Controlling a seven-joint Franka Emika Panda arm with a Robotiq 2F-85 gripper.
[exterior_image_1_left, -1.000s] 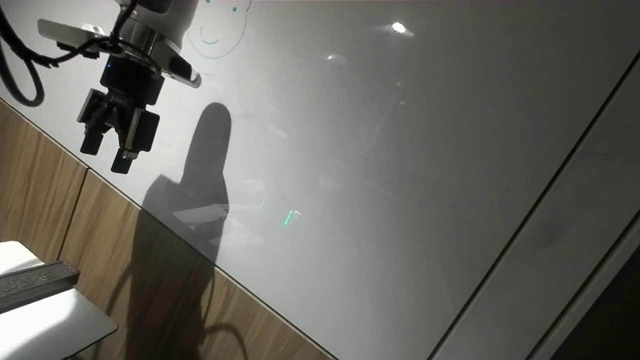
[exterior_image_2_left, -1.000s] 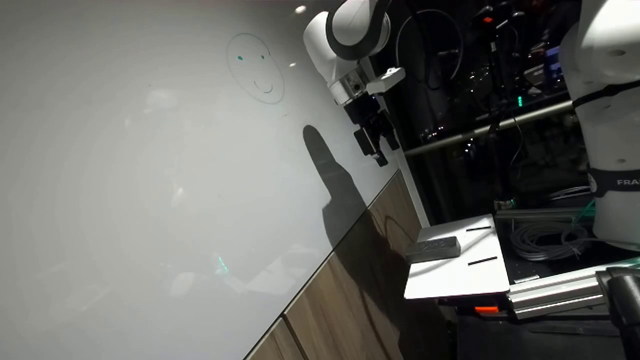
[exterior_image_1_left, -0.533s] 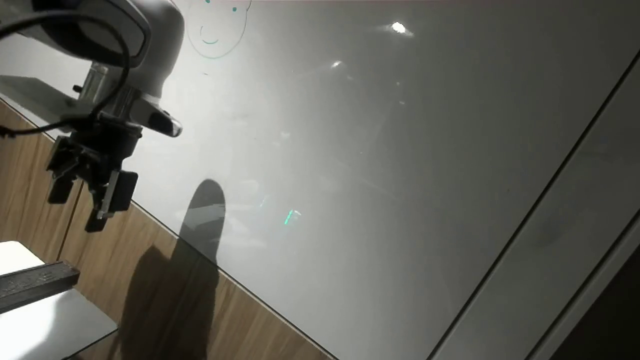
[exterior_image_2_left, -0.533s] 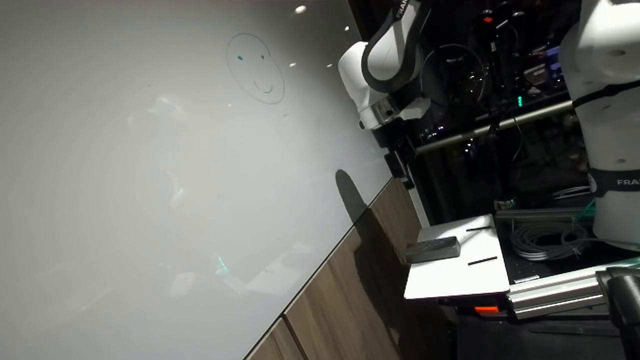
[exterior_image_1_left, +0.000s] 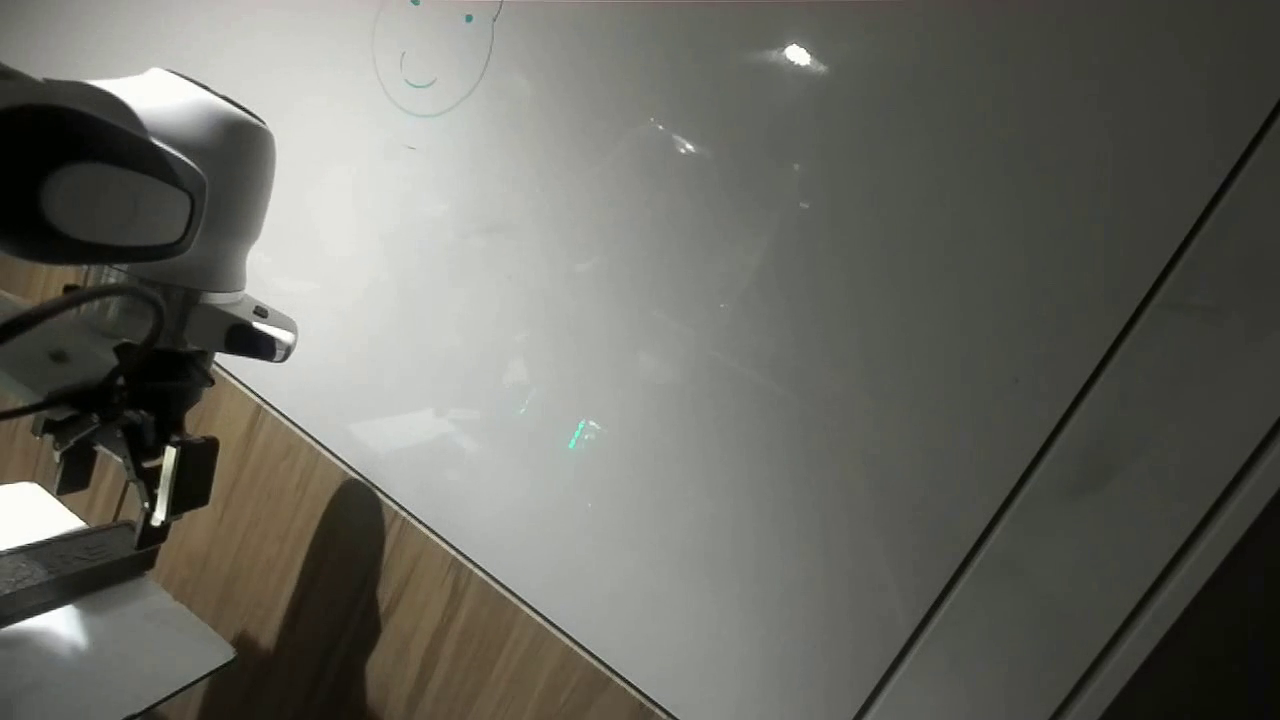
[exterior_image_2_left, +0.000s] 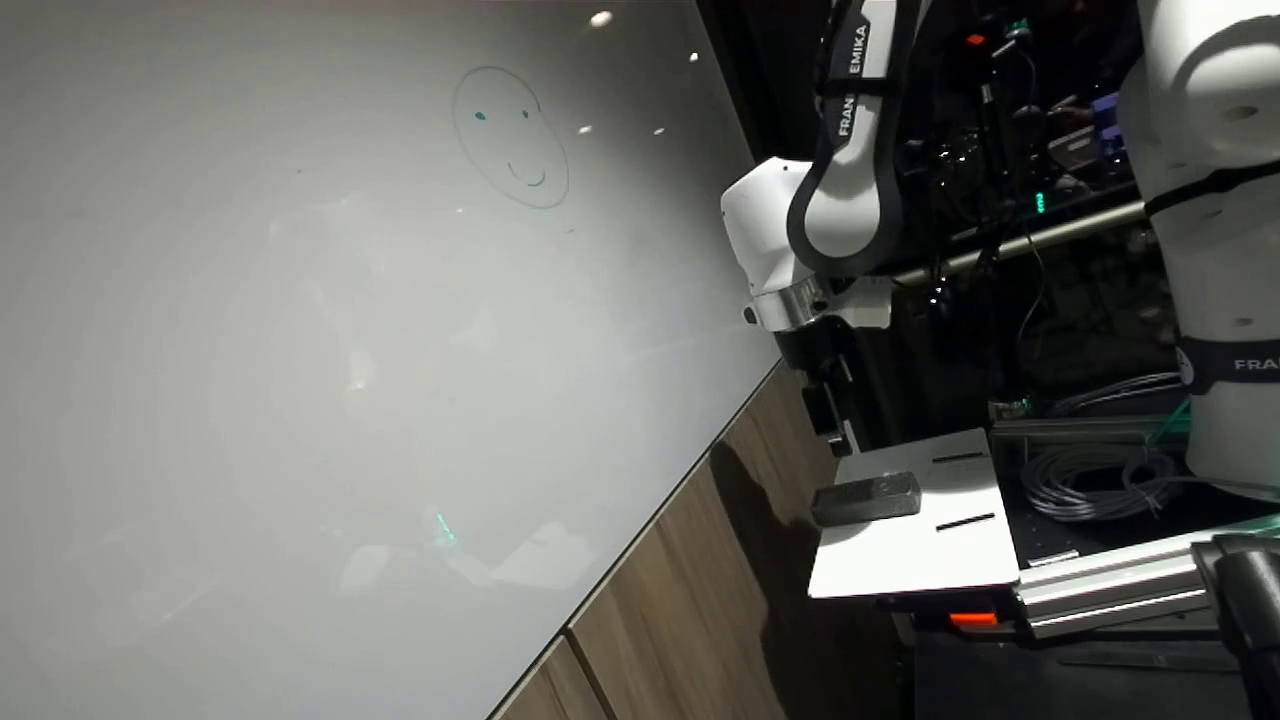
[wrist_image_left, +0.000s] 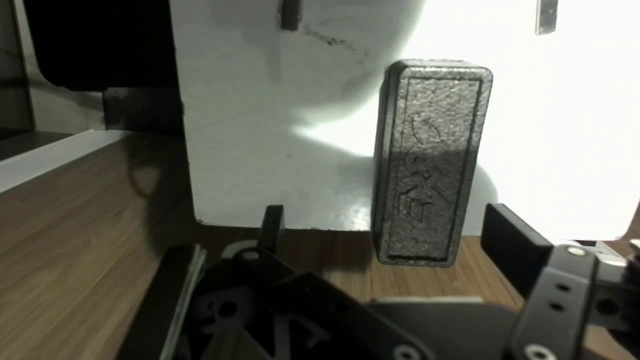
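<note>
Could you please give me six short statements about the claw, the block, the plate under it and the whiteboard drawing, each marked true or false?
1. The claw stands open. True.
2. The embossed block lies on a white plate. True.
3. The whole block sits within the plate's edges. False: one end juts past an edge.
4. The claw is gripping the block. False: in the wrist view, gaps show on both sides of the block.
5. A face with green eyes is drawn on the whiteboard. True.
6. The drawn face is frowning. False: it smiles.
</note>
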